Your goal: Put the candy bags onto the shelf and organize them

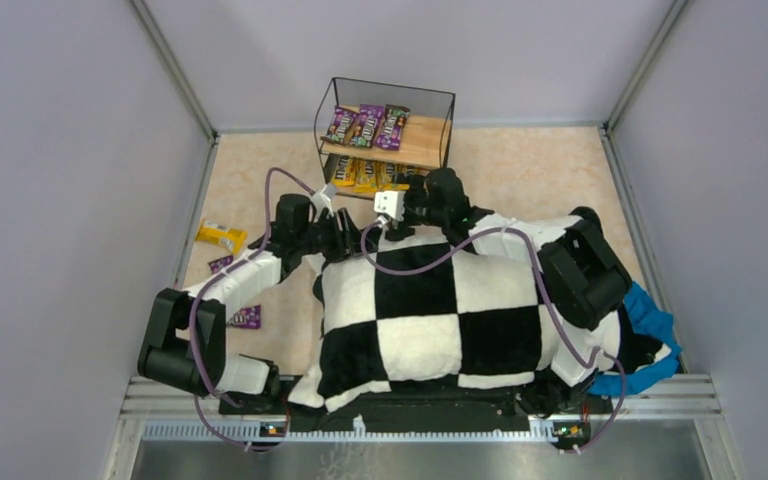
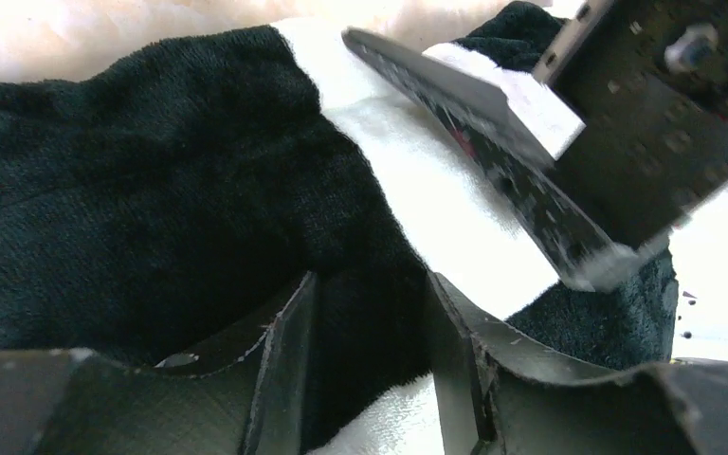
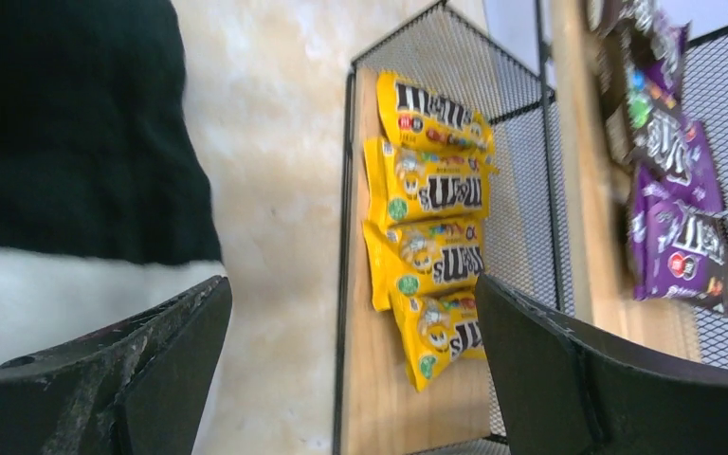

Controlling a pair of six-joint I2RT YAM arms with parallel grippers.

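Top external view: big black-and-white checkered plush cushion (image 1: 430,300) lies beneath the arms, mostly under right one. Beyond it, far side of beige marbled table (image 1: 520,170), stands small black-wire shelf w/ two light wood boards (image 1: 425,145). Three purple glossy candy bags (image 1: 365,125) sit in a row on upper board, four yellow glossy candy bags (image 3: 431,227) on lower; right wrist & top views make "m&m's" legible. Loose yellow packet (image 1: 220,237) & purple packets (image 1: 245,317) lie on table at left, top view only. Right gripper (image 3: 351,303) spread wide, empty, facing shelf. Left gripper (image 2: 370,313) partway apart, cushion plush betw. jaws; can't tell if pinched.
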